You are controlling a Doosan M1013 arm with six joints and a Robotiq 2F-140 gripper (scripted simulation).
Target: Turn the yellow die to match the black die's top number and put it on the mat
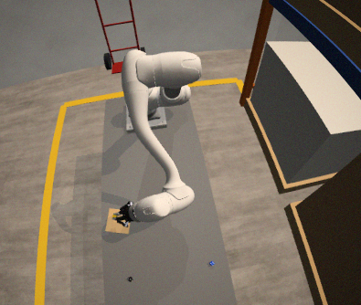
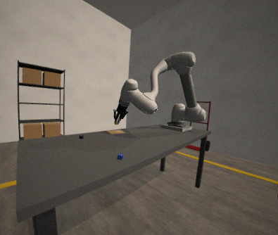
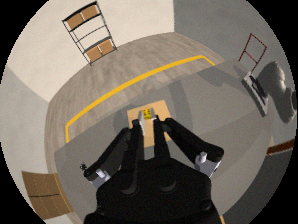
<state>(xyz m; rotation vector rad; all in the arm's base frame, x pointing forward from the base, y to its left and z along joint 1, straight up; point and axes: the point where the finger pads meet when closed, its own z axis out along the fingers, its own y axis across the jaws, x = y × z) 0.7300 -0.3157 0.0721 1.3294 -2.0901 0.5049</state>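
Note:
My gripper (image 1: 117, 216) (image 2: 116, 122) (image 3: 147, 114) is shut on the yellow die (image 2: 116, 123) (image 3: 147, 113) and holds it between the fingertips, raised above the tan mat (image 1: 118, 229) (image 2: 117, 132) (image 3: 161, 107). The held die's face towards the wrist camera shows several dark pips; the exact number is too small to tell. The black die (image 1: 130, 278) (image 2: 81, 136) (image 3: 83, 167) rests on the table, away from the mat. The numbers on its faces cannot be read.
A blue die (image 1: 211, 263) (image 2: 120, 157) rests on the table (image 1: 169, 269) (image 2: 70, 169), near the long edge in the exterior view. The arm's base stands at the table's far end. A shelf (image 2: 40, 85) and a red hand truck (image 1: 118, 49) stand beyond the table.

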